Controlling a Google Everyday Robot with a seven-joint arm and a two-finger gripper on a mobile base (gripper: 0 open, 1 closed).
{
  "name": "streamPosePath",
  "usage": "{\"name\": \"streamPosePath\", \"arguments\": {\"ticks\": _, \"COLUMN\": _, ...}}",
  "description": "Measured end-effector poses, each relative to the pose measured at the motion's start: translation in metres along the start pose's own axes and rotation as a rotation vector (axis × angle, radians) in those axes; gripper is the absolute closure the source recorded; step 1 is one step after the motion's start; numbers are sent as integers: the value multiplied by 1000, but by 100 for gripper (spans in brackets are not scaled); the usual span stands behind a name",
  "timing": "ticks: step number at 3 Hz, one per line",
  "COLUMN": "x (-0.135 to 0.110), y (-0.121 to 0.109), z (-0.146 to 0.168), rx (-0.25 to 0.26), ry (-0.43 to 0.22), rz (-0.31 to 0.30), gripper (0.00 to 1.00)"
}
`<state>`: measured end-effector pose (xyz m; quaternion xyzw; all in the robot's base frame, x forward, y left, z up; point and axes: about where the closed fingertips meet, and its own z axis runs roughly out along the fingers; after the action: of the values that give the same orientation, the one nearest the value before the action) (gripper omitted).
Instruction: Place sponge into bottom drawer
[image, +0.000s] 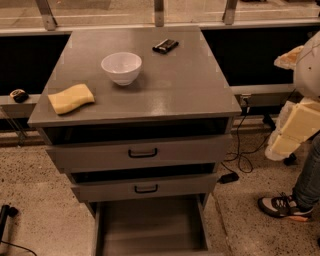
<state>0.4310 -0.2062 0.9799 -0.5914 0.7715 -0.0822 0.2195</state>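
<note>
The pale yellow sponge (71, 98) lies flat on the grey cabinet top (180, 90), near its front left corner. The bottom drawer (107, 235) is pulled out at the foot of the cabinet, a shallow grey tray with nothing in it. My gripper (295, 131) hangs at the right edge of the view, beside the cabinet and well away from the sponge, higher than the cabinet top. It holds nothing that I can see.
A white bowl (121, 67) stands right of and behind the sponge. A small black object (165, 46) lies at the back of the top. Two upper drawers with black handles (142, 153) are slightly ajar. A person's leg and shoe (282, 206) and floor cables (240, 160) are on the right.
</note>
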Motion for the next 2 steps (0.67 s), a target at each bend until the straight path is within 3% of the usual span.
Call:
{"name": "streamPosePath", "arguments": {"ticks": 1, "x": 0, "y": 0, "z": 0, "rx": 0, "ry": 0, "rz": 0, "gripper": 0}}
{"name": "streamPosePath", "arguments": {"ticks": 2, "x": -42, "y": -15, "z": 16, "rx": -16, "ry": 7, "rz": -92, "gripper": 0}}
